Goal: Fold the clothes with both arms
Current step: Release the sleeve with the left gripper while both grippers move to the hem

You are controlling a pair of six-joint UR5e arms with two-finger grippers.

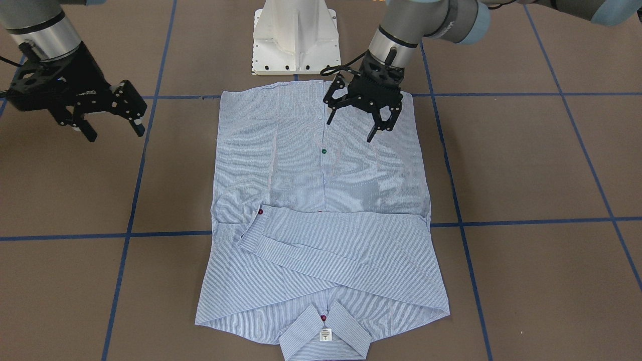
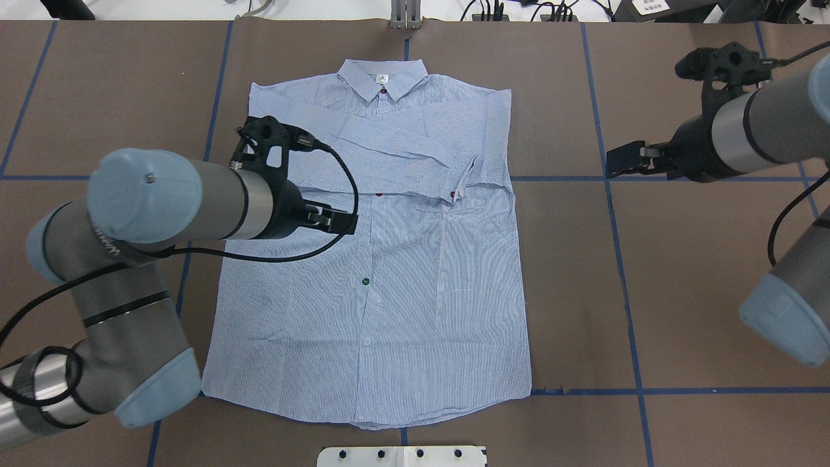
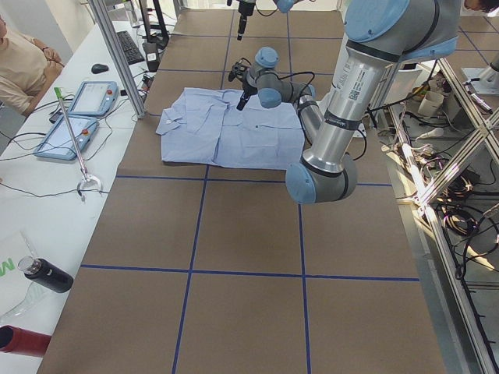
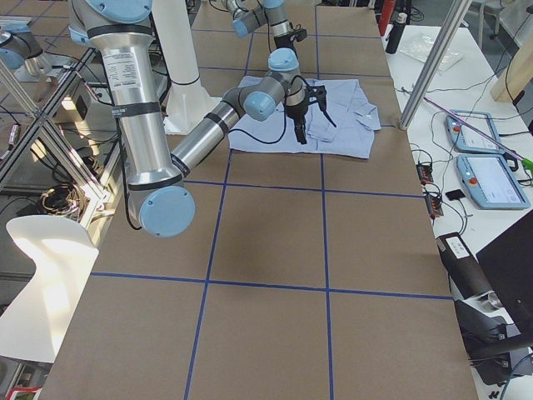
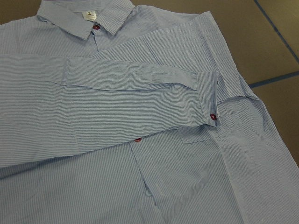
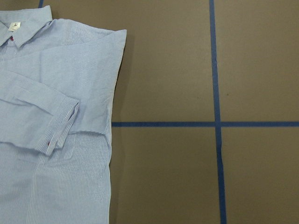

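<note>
The light blue striped shirt (image 1: 321,200) lies flat and front up on the brown table, hem toward the robot base. Its collar (image 1: 325,333) with the white label is at the far end. Both sleeves are folded across the chest, one cuff (image 2: 462,175) on top. The shirt also shows in the overhead view (image 2: 389,311) and both wrist views (image 5: 140,116) (image 6: 46,116). My left gripper (image 1: 351,129) is open and empty, hanging above the shirt's lower half near the button placket (image 2: 343,224). My right gripper (image 1: 116,134) is open and empty, above bare table beside the shirt (image 2: 622,165).
The white pedestal base (image 1: 296,37) stands just behind the shirt's hem. Blue tape lines (image 1: 130,220) cross the brown table. A side bench holds tablets (image 3: 78,101) and a bottle (image 3: 47,274), and a person (image 3: 23,62) sits there.
</note>
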